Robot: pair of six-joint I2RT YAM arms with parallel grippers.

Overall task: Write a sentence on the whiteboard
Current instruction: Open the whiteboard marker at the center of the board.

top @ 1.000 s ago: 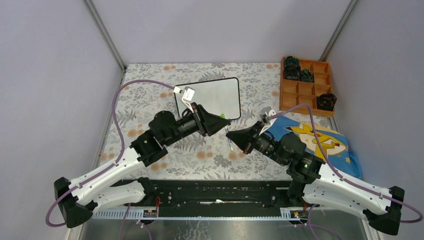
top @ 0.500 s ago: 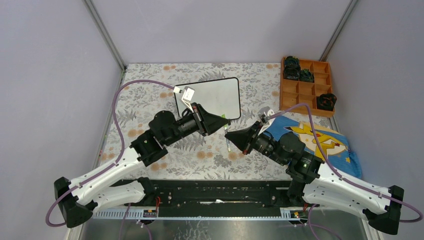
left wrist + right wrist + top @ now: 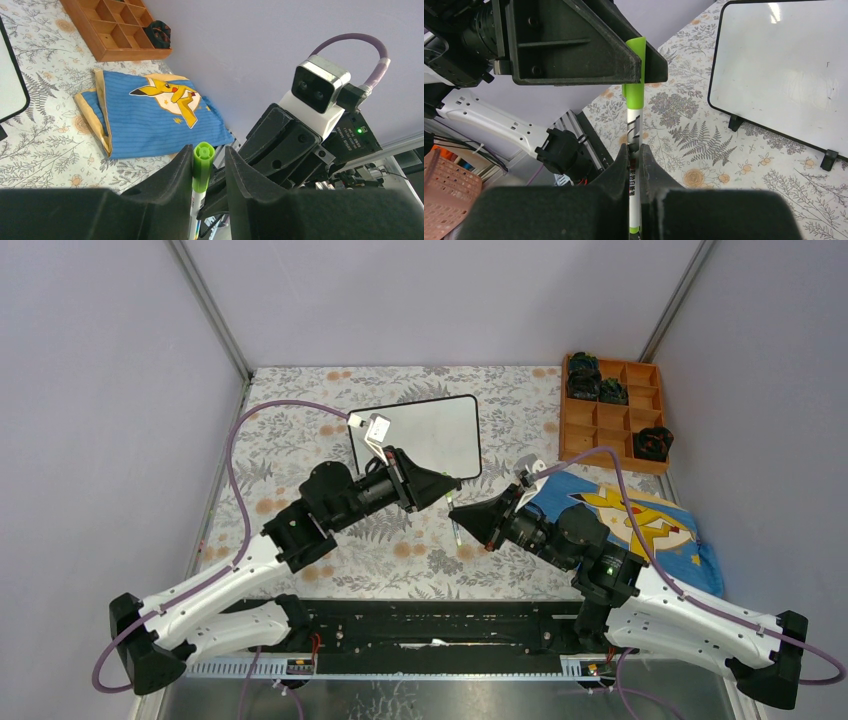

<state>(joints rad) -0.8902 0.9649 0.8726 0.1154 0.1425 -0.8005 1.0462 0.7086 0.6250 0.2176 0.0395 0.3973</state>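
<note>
The whiteboard (image 3: 430, 435) stands at the back middle of the table, blank, with no sentence showing; the right wrist view shows it too (image 3: 784, 70). My right gripper (image 3: 458, 512) is shut on the white barrel of a marker (image 3: 634, 130), held above the table in front of the board. The marker's green cap (image 3: 202, 165) points toward my left gripper (image 3: 452, 482). The left jaws are open around the cap: it rests against one finger with a gap to the other. The cap also shows between the left fingers in the right wrist view (image 3: 635, 92).
A wooden compartment tray (image 3: 612, 415) with black items stands at the back right. A blue cloth with a yellow cartoon figure (image 3: 640, 525) lies at the right, under the right arm. A floral cloth covers the table; enclosure walls stand close on both sides.
The two grippers have barely moved. The marker's cap now sits between the left fingers.
</note>
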